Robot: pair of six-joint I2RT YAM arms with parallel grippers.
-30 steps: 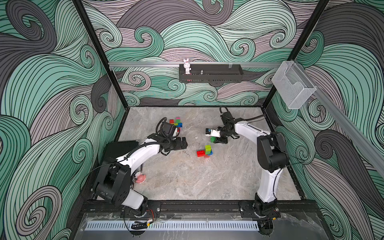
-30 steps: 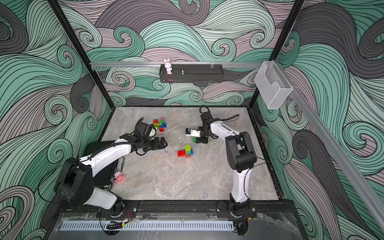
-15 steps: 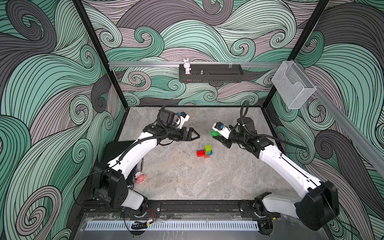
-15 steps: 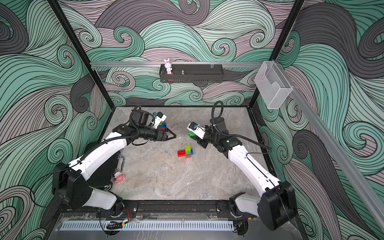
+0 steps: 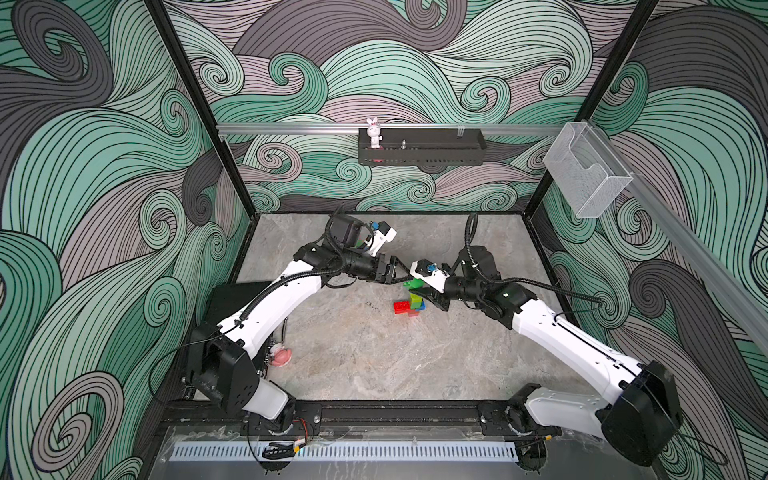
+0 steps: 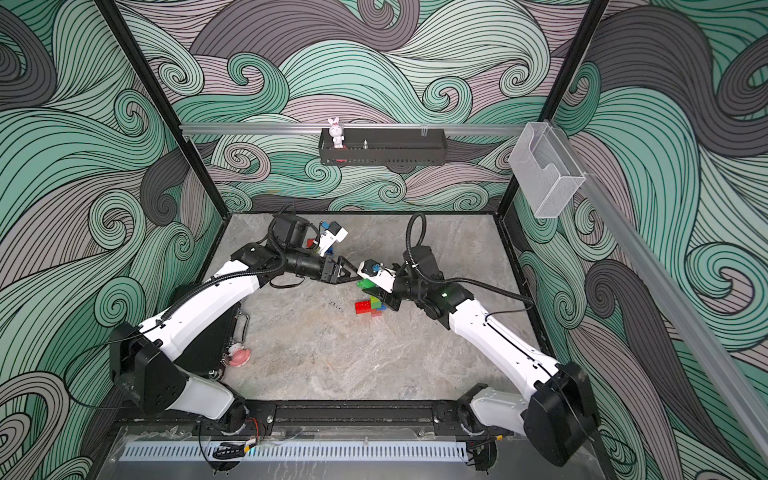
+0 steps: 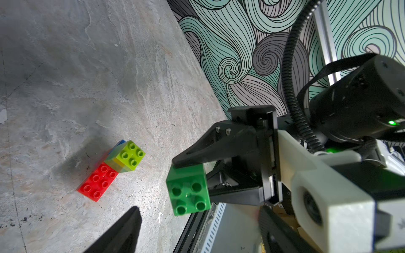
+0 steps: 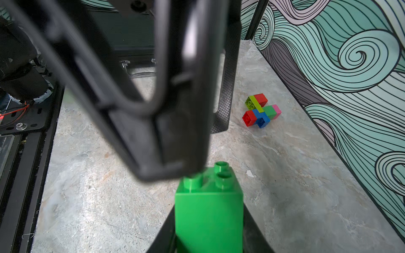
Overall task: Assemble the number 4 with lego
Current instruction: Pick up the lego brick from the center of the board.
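While the right gripper (image 8: 208,219) clamps the green brick (image 7: 188,192) by its side walls, studs facing outward, the left gripper (image 5: 398,272) stands with jaws apart just off that studded face; whether they touch cannot be told. Joined red, lime and blue bricks (image 7: 109,173) lie on the table (image 5: 374,353) beneath the held brick. A second mixed cluster (image 8: 260,111) sits near the back wall, largely hidden behind the left arm in both top views.
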